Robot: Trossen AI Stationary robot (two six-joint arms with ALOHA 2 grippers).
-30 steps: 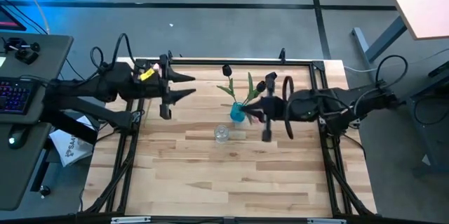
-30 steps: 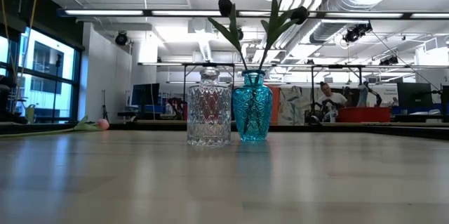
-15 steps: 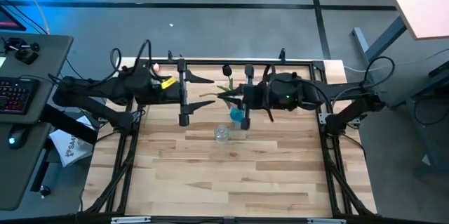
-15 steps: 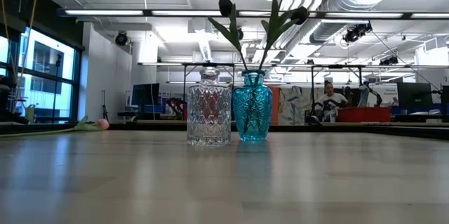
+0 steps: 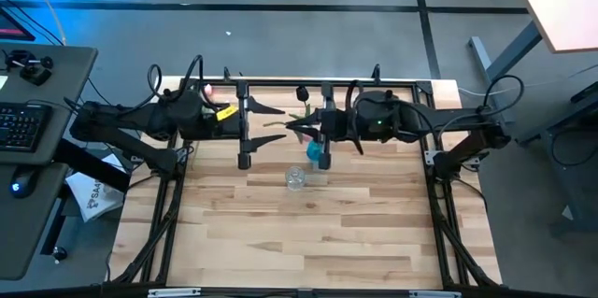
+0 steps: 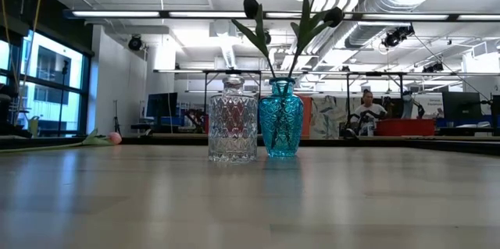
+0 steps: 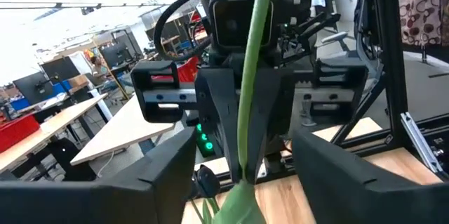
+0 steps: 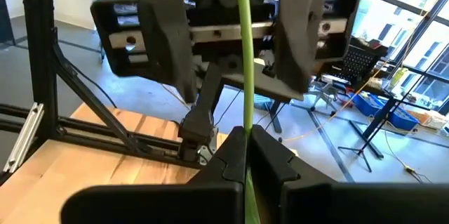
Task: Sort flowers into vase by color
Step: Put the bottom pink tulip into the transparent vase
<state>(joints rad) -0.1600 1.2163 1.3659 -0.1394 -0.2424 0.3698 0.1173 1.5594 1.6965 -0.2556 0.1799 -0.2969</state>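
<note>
Big open workshop with ceiling lights in the background, and a wooden table (image 5: 308, 233) is carrying everything.

Going left to right: one pink tulip (image 6: 109, 137) is lying flat at the table's far left corner, nobody touching it. Next, the left gripper (image 5: 278, 122) is hanging in the air over the table with its jaws spread wide either side of a green stem (image 8: 244, 62), not pinching it. The right gripper (image 8: 245, 136) is facing it nose to nose and is clamped onto that same stem, holding it up in the air, so this is looking like a hand-off between the arms. I'm guessing it's the second pink one, since a bit of pink is peeking in at the top of the low view, but I can't say for sure.

Just in from there, near the middle of the table, the clear vase (image 6: 232, 120) is sitting empty. Right beside it the blue vase (image 6: 281, 119) is already holding the dark tulips (image 6: 251, 5).

So I'm calling it roughly halfway: the dark ones are sorted, while both remaining flowers are waiting to go in, presumably into the clear vase.
</note>
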